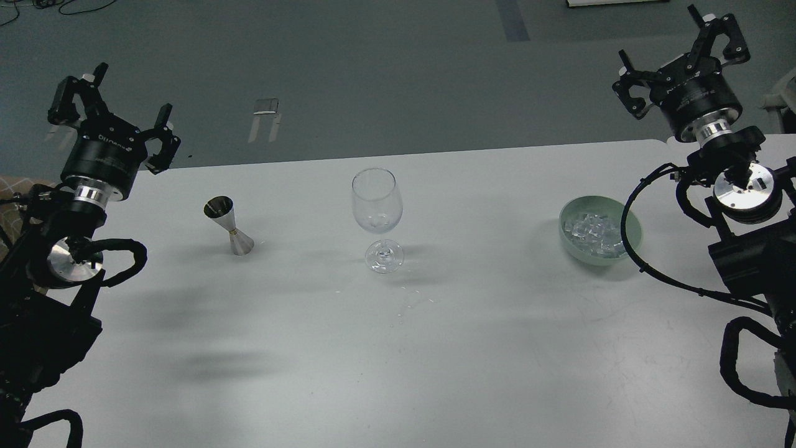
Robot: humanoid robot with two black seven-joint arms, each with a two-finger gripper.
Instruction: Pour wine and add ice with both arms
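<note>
A clear, empty-looking wine glass [377, 218] stands upright near the middle of the white table [398, 348]. Left of it stands a steel jigger [229, 226], slightly tilted in view. To the right, a pale green bowl [633, 229] holds a heap of clear ice [596, 231] cubes. My left gripper [115, 106] is raised at the far left, above the table's back edge, open and holding nothing. My right gripper [681, 59] is raised at the far right, beyond the bowl, also open and empty. Wine itself is not visible.
A black cable [628, 249] from the right arm loops across the bowl's right rim. Grey floor lies beyond the table's far edge, with a small metal piece [266, 112] on it.
</note>
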